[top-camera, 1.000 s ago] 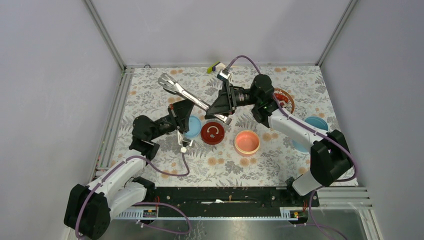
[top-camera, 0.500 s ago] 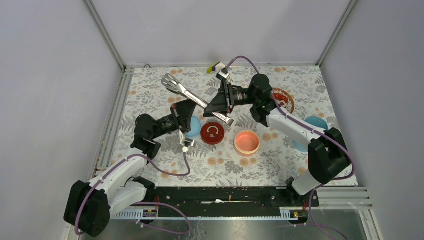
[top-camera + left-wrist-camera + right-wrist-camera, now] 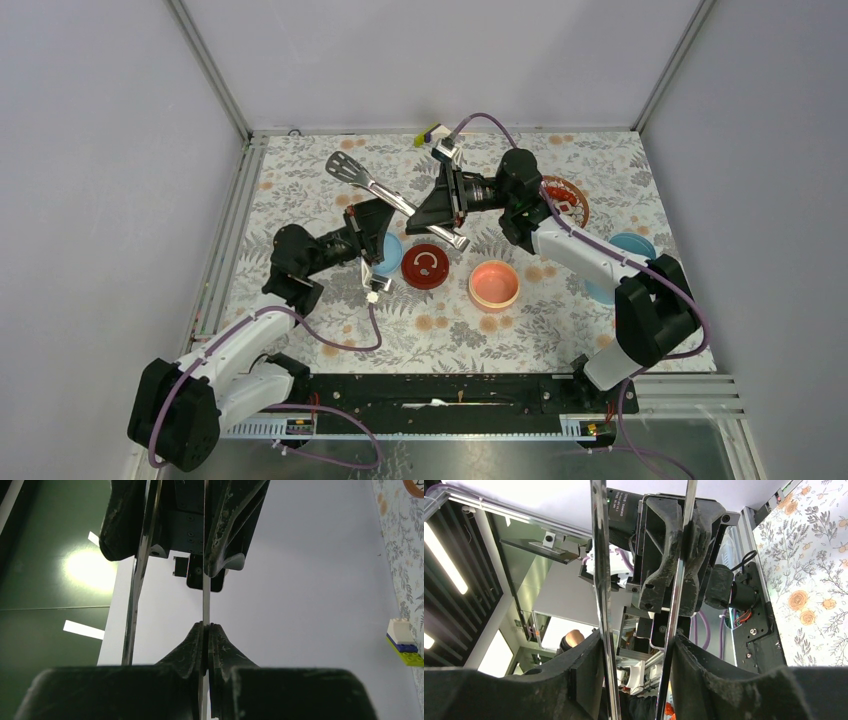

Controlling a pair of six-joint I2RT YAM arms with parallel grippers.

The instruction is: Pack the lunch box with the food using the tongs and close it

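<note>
The silvery tongs (image 3: 388, 197) hang in the air between both grippers, above the table's middle. My left gripper (image 3: 206, 630) is shut on one thin arm of the tongs (image 3: 205, 595); the other arm (image 3: 137, 600) runs free beside it. My right gripper (image 3: 636, 675) is closed round both arms, and each pad (image 3: 586, 672) touches one arm. The salmon-pink bowl (image 3: 494, 284) stands empty at the centre. The light-blue disc (image 3: 391, 252) lies partly under the left gripper (image 3: 376, 215). The light-blue shell (image 3: 632, 245) sits behind the right arm. Red food pieces (image 3: 560, 192) lie in the patterned dish (image 3: 583, 207).
A dark red round piece (image 3: 426, 266) with a white ring lies between the disc and the bowl. A small toy block (image 3: 432, 133) sits at the back edge, also visible in the left wrist view (image 3: 404, 642). Grey walls close in three sides.
The right gripper has narrowed onto the tongs, pressing the two arms closer together. The far tips, spread a second ago, now lie together. The left gripper has kept its grip.
</note>
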